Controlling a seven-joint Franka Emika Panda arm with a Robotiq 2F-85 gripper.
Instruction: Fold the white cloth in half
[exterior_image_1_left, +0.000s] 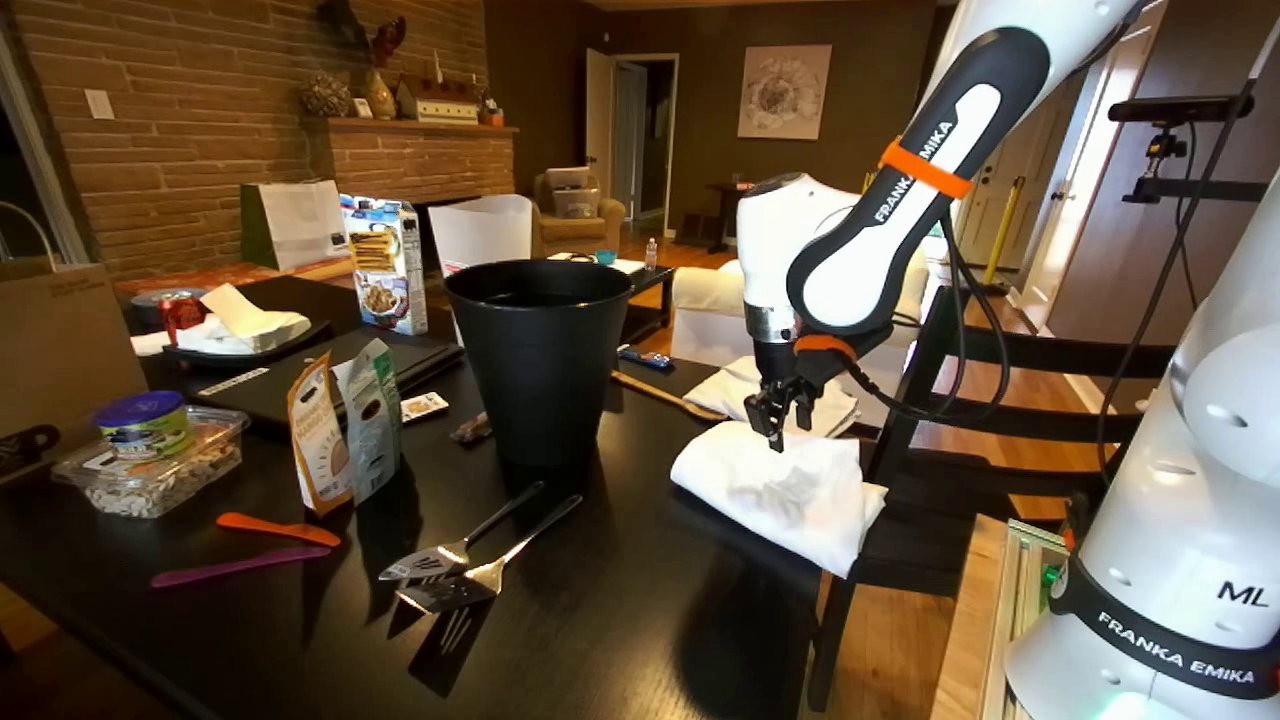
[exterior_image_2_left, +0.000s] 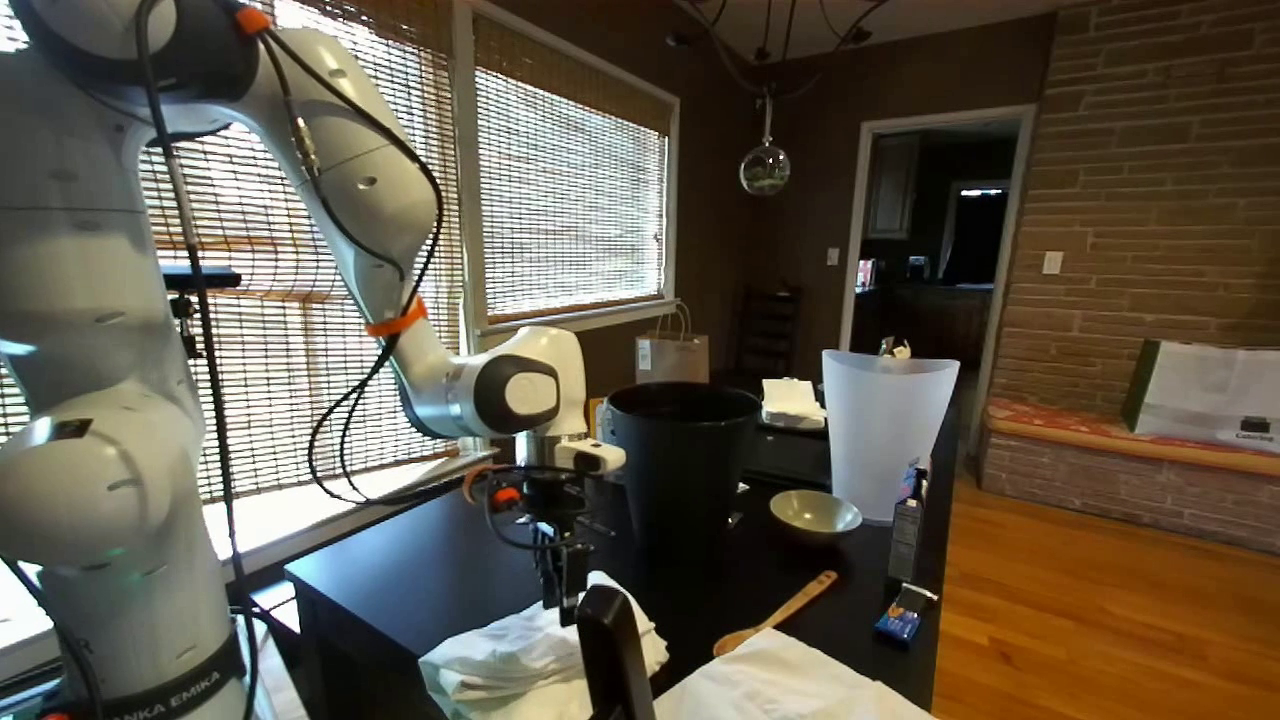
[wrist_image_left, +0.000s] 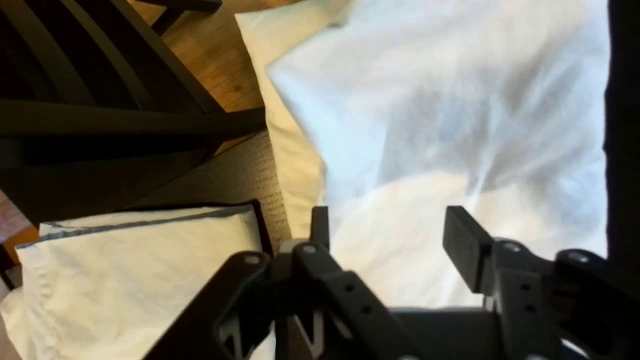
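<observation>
The white cloth (exterior_image_1_left: 770, 500) lies near the table's edge, thick and layered, with part reaching past the edge toward the chair. It also shows in an exterior view (exterior_image_2_left: 500, 665), partly hidden by a dark post. In the wrist view the white cloth (wrist_image_left: 450, 110) fills the middle and right, its upper layer's corner lying over a lower layer at the left. My gripper (exterior_image_1_left: 790, 432) is above the cloth, fingers pointing down. In the wrist view the gripper (wrist_image_left: 385, 217) is open, with nothing held between the fingers. Whether the fingertips touch the cloth is hard to tell.
A second folded white cloth (wrist_image_left: 140, 285) lies beside it. A wooden spoon (exterior_image_2_left: 785, 610) and a tall black bin (exterior_image_1_left: 540, 370) stand close by on the table. Metal spatulas (exterior_image_1_left: 450, 580) lie nearer the front. A dark chair (exterior_image_1_left: 960, 480) stands at the table's edge.
</observation>
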